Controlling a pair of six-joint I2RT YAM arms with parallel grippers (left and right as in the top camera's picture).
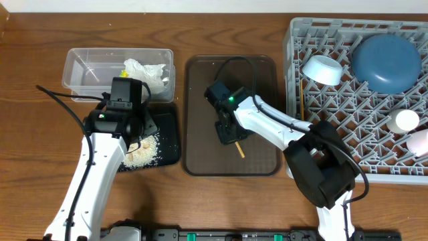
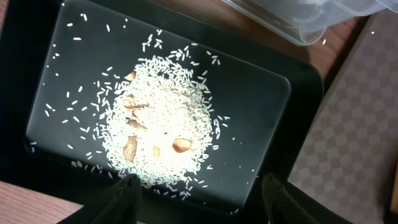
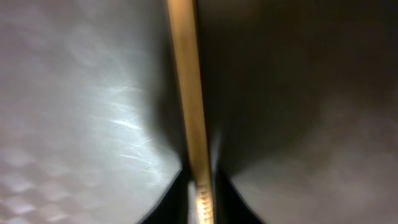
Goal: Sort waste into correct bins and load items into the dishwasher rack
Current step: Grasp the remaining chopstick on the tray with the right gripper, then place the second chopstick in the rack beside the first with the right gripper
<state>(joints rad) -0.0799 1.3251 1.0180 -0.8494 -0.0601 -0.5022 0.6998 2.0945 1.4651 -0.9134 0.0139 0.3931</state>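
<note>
My right pincer (image 1: pixel 229 132) clamps the wooden chopstick (image 3: pixel 186 93) (light, stiff, slick, so likely to swivel unless gripped mid-length), my left pincer (image 2: pixel 202 202) gaping wide above the rice scraps (image 2: pixel 158 118).

There was one grey dishwasher rack (image 1: pixel 334 27), one brown serving tray (image 1: pixel 200 100), and two bins: one clear tub (image 1: pixel 77 70) and one black tray (image 1: pixel 168 130). The dishes counted one dark blue plate (image 1: pixel 386 61), one pale bowl (image 1: pixel 322 69), two small cups (image 1: pixel 406 120) (image 1: pixel 420 142) and two wooden chopsticks (image 1: pixel 239 150) (image 1: pixel 302 99). The waste came to one crumpled tissue (image 1: pixel 147 72), one yellow-green wrapper (image 1: pixel 124 71) and a single heap of rice (image 2: pixel 161 112), its grains too many to count, with a few brown scraps (image 2: pixel 181 145) among them.
</note>
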